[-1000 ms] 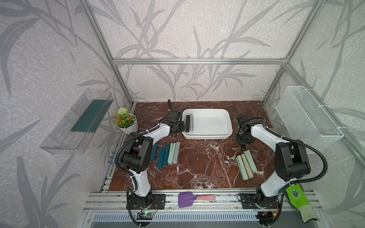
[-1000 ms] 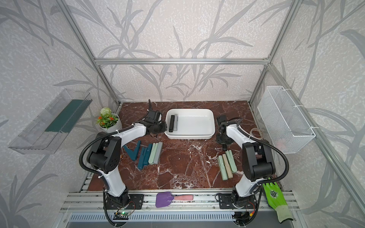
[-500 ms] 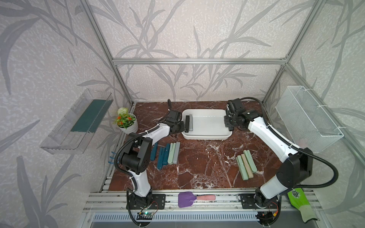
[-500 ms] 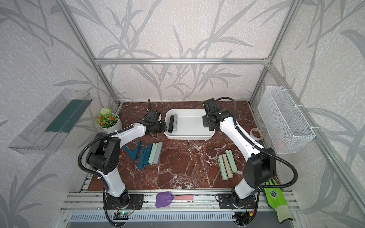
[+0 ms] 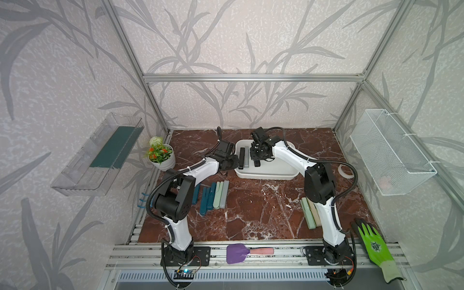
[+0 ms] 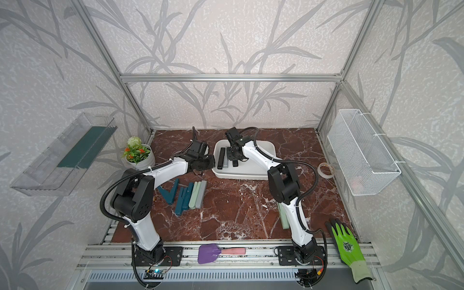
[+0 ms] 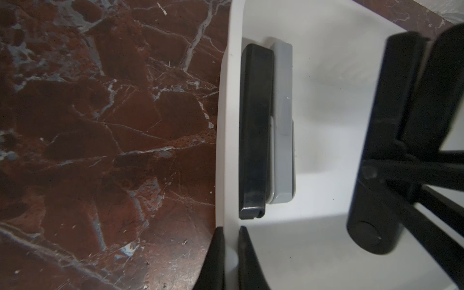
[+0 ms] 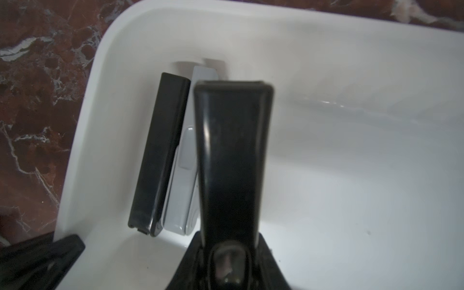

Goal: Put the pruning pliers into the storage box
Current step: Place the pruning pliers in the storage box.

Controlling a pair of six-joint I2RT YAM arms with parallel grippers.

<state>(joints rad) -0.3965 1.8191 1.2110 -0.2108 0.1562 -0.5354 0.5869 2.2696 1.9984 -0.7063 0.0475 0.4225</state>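
Top views bright, even, sharp, edges bent. Wrist views dimmer, soft; near black pliers [image 8: 233, 160] blurred, shadow on storage box [image 8: 351, 175] floor.

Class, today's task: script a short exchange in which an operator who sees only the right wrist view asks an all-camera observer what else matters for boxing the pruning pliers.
Operator: I see black pliers in the right gripper above the storage box. Is the box steadied?
Observer: Yes. The left wrist view shows the left gripper closed on the box's rim.
Operator: What waits on the table?
Observer: In both top views, a row of teal, pale green and grey pliers lies beside the left arm.
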